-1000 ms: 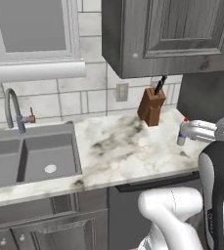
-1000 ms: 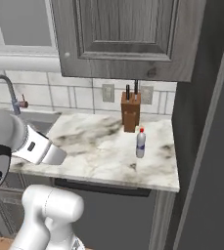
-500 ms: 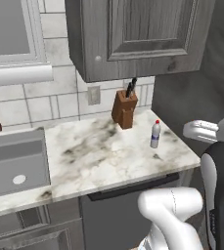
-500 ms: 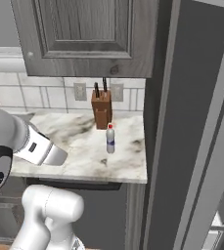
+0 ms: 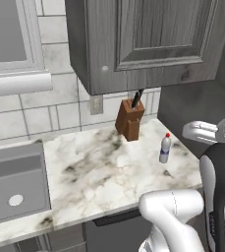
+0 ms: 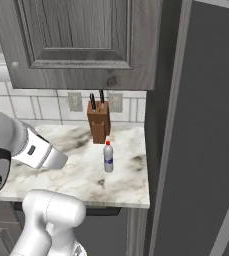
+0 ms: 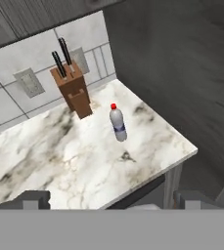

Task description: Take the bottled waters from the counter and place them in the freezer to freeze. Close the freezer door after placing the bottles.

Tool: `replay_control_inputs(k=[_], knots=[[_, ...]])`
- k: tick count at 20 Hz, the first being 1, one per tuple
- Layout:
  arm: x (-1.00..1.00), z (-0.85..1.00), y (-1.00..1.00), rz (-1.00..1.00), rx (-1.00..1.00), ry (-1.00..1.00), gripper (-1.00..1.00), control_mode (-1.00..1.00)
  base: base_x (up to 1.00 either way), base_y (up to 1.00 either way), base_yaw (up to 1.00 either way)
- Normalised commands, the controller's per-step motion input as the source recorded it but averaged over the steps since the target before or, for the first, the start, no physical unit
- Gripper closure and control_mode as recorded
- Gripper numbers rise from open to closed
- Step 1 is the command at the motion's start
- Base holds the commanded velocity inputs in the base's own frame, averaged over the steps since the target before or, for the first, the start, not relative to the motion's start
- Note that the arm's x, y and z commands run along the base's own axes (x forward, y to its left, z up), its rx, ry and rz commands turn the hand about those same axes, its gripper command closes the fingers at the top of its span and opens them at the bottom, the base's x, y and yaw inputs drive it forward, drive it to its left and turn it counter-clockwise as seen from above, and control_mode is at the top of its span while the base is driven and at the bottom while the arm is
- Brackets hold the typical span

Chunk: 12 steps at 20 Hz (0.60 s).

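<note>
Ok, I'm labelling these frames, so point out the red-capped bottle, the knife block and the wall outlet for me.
red-capped bottle [image 6: 108, 158]: right base view, on its label band.
knife block [image 5: 129, 119]: left base view, on its brown front face.
wall outlet [image 7: 30, 81]: hand view, on the plate's centre.

Even, soft rendered light; faint shadows under wall cabinet [image 5: 148, 44]; no glare; slightly blurry.

The setting was a domestic kitchen. A marble-look counter [image 5: 99, 172] held a knife block [image 5: 129, 119]. A sink [image 5: 13, 184] occupied the lower left, wall cabinets [image 5: 148, 39] the top.
</note>
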Motion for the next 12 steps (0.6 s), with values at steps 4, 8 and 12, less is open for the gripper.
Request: replay_control_inputs(k=[4, 8, 12], knots=[[-0.23, -0.08, -0.02, -0.17, 0.00, 0.07, -1.00, -1.00, 0.00, -0.09, -0.12], [0.53, -0.10, 0.45, -0.39, -0.20, 0.02, -1.00, -1.00, 0.00, 0.00, 0.00], [0.76, -0.17, 0.84, -0.26, -0.18, 0.10, -1.00, -1.00, 0.00, 0.00, 0.00]])
